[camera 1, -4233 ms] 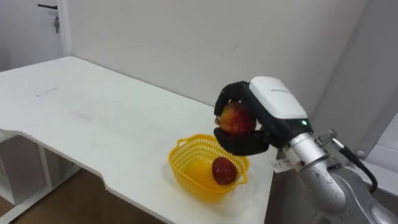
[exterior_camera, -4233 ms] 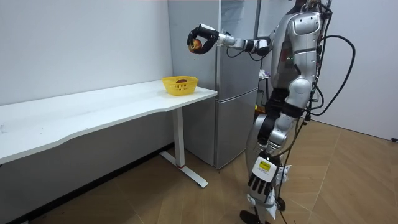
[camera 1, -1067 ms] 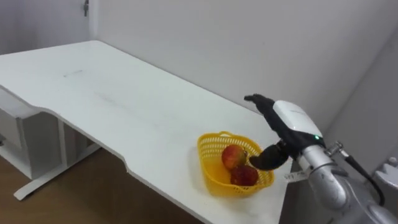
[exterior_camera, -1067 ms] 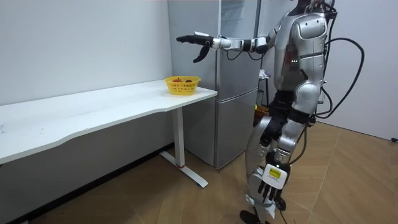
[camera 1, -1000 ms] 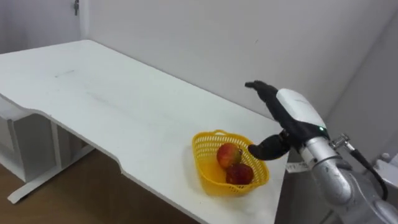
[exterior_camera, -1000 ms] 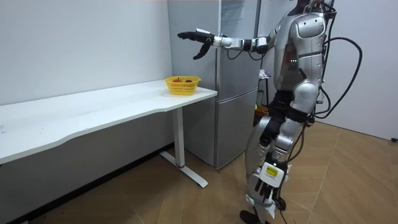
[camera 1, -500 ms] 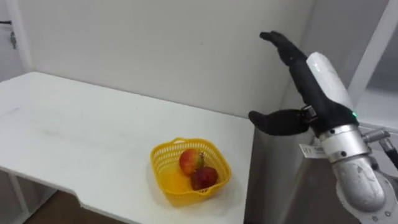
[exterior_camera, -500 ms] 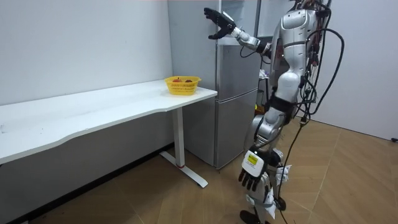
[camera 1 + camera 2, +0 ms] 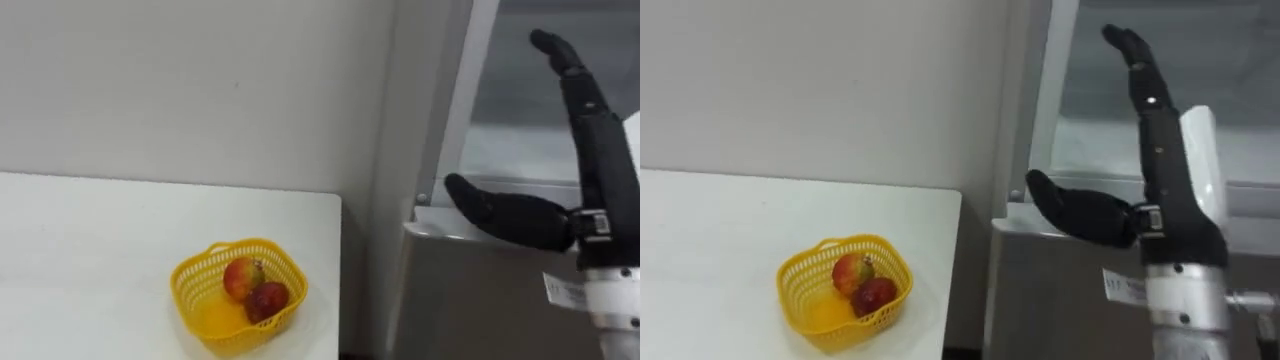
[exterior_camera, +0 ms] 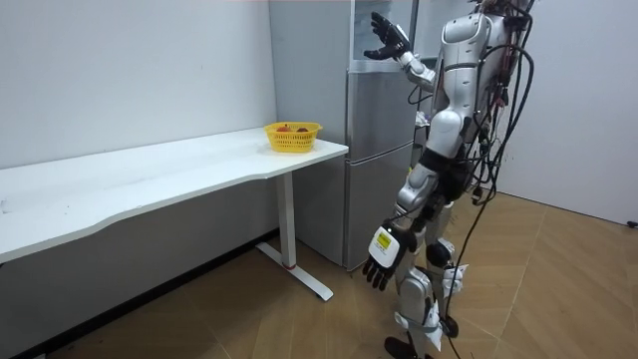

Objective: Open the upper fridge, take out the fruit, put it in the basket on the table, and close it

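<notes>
**Right hand raised empty at the fridge, 2 fruits in the basket**

The right hand [image 9: 596, 185] is held up in front of the fridge [image 10: 379, 150], spread wide. Its fingers [image 9: 575, 85] point straight upward and the thumb [image 9: 500, 210] sticks out sideways toward the robot's left. Nothing is between fingers and thumb; the hand grasps nothing.

Behind the fingers is the fridge's pale upper section. A white upright edge [image 9: 455, 100] stands just left of the fingertips. The thumb lies in front of the ledge where that upper section meets the grey lower door [image 9: 470, 300]; contact with it cannot be told.

Below and well to the left of the thumb tip, the yellow basket [image 9: 185, 300] sits near the corner of the white table [image 9: 100, 230]. It holds 2 fruits that touch each other: a red-and-yellow one [image 9: 243, 277] farther from the thumb and a dark red one [image 9: 267, 299] on the side nearer to it.

In the room view the robot stands upright facing the fridge. Its left hand [image 10: 379, 264] hangs low beside its thigh, fingers loose and straight, holding nothing.
</notes>
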Motion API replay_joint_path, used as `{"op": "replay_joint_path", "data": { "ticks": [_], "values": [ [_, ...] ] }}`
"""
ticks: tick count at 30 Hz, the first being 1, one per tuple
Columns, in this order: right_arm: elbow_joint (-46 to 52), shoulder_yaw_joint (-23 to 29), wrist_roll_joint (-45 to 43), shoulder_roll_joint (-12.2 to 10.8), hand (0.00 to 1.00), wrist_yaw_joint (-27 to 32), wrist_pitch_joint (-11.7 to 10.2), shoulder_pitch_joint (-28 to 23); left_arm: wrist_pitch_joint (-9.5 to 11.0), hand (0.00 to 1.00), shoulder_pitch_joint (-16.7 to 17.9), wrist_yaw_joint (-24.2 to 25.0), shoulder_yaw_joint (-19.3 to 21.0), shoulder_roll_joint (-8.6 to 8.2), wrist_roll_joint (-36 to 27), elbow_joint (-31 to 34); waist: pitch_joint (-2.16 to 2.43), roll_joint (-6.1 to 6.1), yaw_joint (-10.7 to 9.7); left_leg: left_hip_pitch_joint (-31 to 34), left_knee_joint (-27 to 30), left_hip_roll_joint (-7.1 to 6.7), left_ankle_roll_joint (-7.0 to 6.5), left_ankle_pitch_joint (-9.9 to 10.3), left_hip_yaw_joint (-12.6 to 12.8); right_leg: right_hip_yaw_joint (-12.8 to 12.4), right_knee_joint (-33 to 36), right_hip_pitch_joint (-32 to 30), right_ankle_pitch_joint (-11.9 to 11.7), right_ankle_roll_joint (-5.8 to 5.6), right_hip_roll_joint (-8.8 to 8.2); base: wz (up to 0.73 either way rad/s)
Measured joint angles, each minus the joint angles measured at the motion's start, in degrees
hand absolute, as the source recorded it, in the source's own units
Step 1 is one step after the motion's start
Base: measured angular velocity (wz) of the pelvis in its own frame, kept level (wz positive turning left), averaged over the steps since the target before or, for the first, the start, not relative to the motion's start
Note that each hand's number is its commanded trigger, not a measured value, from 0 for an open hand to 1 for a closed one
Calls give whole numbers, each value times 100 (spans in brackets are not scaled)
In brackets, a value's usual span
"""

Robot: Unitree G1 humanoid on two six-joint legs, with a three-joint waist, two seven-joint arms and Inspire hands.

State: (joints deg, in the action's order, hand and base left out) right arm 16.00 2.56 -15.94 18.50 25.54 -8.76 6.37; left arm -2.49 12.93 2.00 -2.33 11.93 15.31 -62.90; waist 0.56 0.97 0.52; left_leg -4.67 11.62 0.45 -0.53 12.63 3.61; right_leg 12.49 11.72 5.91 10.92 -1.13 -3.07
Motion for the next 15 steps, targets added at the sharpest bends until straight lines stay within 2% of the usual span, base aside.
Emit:
{"op": "replay_joint_path", "data": {
  "ticks": [2,6,9,13,14,15],
  "values": [
    [88,158,18,-46,0,272,-49,-417,35,0,18,-124,-1,-8,-6,1,-9,-5,-43,-58,-35,20,2,-4,101,-102,-5,-4,0,1,21,-18],
    [90,283,62,-120,0,648,-76,-843,53,0,36,-179,-4,-64,-6,-54,-27,7,-110,-174,-162,33,5,-2,240,-214,-5,1,0,1,39,-21],
    [83,389,65,-320,0,940,-166,-1363,44,0,25,-185,1,-82,-10,-109,-34,-2,-184,-231,-186,43,5,-1,331,-310,-6,-8,0,1,57,-14],
    [-24,345,102,-446,0,1006,-173,-1768,34,0,5,-183,-20,-97,-14,-113,-40,-33,-206,-188,-202,56,8,5,430,-409,0,-103,-6,8,74,-14],
    [-126,318,97,-504,0,1003,-175,-1883,34,0,6,-182,-28,-98,-10,-119,-54,-71,-227,-192,-204,61,11,7,436,-433,0,-103,-6,8,84,-6],
    [-241,289,97,-571,0,995,-175,-2026,34,0,10,-182,-43,-108,-11,-125,-46,-75,-229,-200,-204,70,19,13,450,-450,-1,-104,-7,9,95,-4]
  ]
}}
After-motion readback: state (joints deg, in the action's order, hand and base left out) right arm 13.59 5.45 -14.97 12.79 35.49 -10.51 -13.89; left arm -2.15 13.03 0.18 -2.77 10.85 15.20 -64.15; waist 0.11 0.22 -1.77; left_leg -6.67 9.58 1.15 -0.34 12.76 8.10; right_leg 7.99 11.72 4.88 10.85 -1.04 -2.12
